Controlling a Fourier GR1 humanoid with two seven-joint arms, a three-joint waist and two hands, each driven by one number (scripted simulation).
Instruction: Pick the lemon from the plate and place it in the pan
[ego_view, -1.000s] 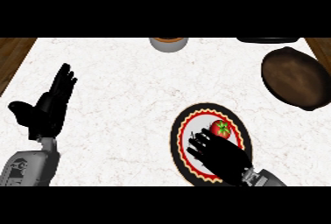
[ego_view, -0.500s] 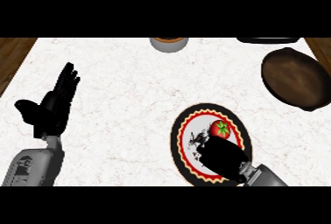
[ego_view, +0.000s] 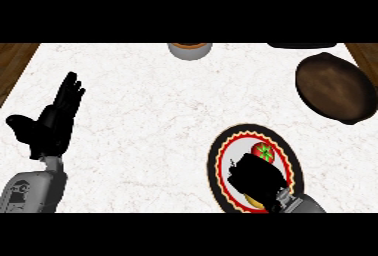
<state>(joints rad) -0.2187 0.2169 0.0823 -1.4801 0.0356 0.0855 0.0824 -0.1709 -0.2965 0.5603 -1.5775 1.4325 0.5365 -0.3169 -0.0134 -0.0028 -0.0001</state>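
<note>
Since a second ago, the right robot hand (ego_view: 257, 176) has stayed over the plate, fingers curled over a yellow patch there, perhaps the lemon (ego_view: 255, 201); its axis cannot be told. A red tomato (ego_view: 263, 151) lies just beyond the hand. Farther off sits the dark pan (ego_view: 336, 92). The left robot hand (ego_view: 52, 122) rests spread, well left on the desk (ego_view: 148, 110).

Right hand (ego_view: 256, 176) covered plate (ego_view: 218, 150) centre; yellow item (ego_view: 255, 201) beneath mostly hidden. Grey cup (ego_view: 190, 49) and dark object (ego_view: 303, 45) cut by top band.
</note>
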